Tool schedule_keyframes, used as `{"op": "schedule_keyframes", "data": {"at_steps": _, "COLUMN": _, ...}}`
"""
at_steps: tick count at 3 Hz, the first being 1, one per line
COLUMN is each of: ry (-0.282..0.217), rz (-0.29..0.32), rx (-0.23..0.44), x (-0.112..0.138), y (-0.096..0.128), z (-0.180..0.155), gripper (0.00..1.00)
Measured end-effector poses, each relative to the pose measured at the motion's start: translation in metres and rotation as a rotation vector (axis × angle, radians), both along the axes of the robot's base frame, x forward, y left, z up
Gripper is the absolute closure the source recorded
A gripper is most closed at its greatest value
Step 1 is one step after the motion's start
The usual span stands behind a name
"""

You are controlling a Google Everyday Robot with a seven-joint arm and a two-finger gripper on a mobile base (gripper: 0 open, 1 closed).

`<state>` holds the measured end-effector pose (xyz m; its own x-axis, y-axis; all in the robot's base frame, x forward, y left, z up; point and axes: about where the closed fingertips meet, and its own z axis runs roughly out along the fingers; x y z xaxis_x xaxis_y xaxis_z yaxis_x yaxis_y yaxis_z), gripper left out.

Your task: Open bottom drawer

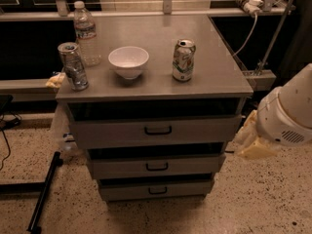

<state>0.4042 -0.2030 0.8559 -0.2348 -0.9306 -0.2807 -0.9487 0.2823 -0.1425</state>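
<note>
The bottom drawer (127, 191) is the lowest and narrowest of three grey fronts in a metal cabinet. It has a small black bar handle (157, 190). Its front stands about level with the fronts above it. My gripper (251, 139) shows as a cream-coloured part below the white rounded arm housing (288, 110). It is to the right of the cabinet, level with the top and middle drawers. It is apart from the bottom drawer's handle, above it and to its right.
On the cabinet top (214, 72) stand a water bottle (86, 32), a crushed silver can (72, 66), a white bowl (128, 61) and a green-and-white can (184, 59). The middle drawer (122, 167) and top drawer (107, 130) sit above. A black stand leg (44, 191) lies on the speckled floor at the left.
</note>
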Motion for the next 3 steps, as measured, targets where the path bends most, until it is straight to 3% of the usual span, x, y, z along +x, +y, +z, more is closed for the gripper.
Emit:
{"op": "schedule_keyframes", "data": {"at_steps": 1, "ry": -0.009, "rz": 0.002, "rx": -0.001, "x": 0.002, "y": 0.0, "z": 0.006, "gripper": 0.89}}
{"op": "schedule_keyframes", "data": {"at_steps": 2, "ry": 0.006, "rz": 0.024, "rx": -0.016, "x": -0.009, "y": -0.001, "z": -0.027, "gripper": 1.0}}
{"op": "schedule_keyframes", "data": {"at_steps": 3, "ry": 0.03, "rz": 0.067, "rx": -0.013, "x": -0.031, "y": -0.001, "z": -0.102, "gripper": 1.0}}
